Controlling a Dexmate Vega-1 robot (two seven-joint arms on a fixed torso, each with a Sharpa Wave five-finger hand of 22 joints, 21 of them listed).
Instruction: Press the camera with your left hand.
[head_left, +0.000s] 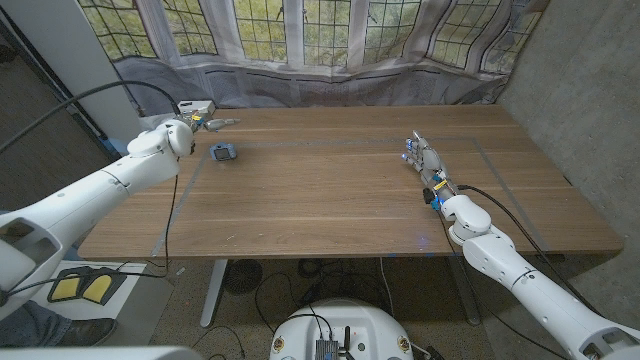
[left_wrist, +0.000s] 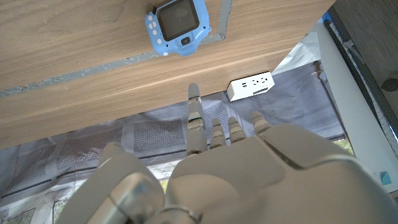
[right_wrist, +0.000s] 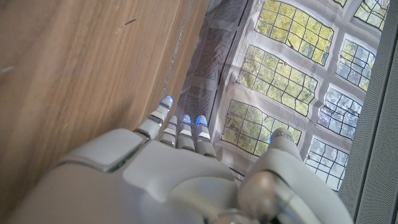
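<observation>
A small blue camera with a dark screen lies on the wooden table near its far left corner. My left hand hovers just beyond the camera, close to the table's far edge, clear of it, holding nothing. In the left wrist view the camera lies screen up ahead of my left hand, whose fingers are stretched out, one reaching further than the rest. My right hand is held on its edge above the table's right side, fingers straight and empty; the right wrist view shows its blue-lit fingertips.
A white socket box sits at the far left corner, seen also in the left wrist view as the socket box. Thin tape lines mark a rectangle on the wood. A curtain and windows stand behind the table; a concrete wall stands on the right.
</observation>
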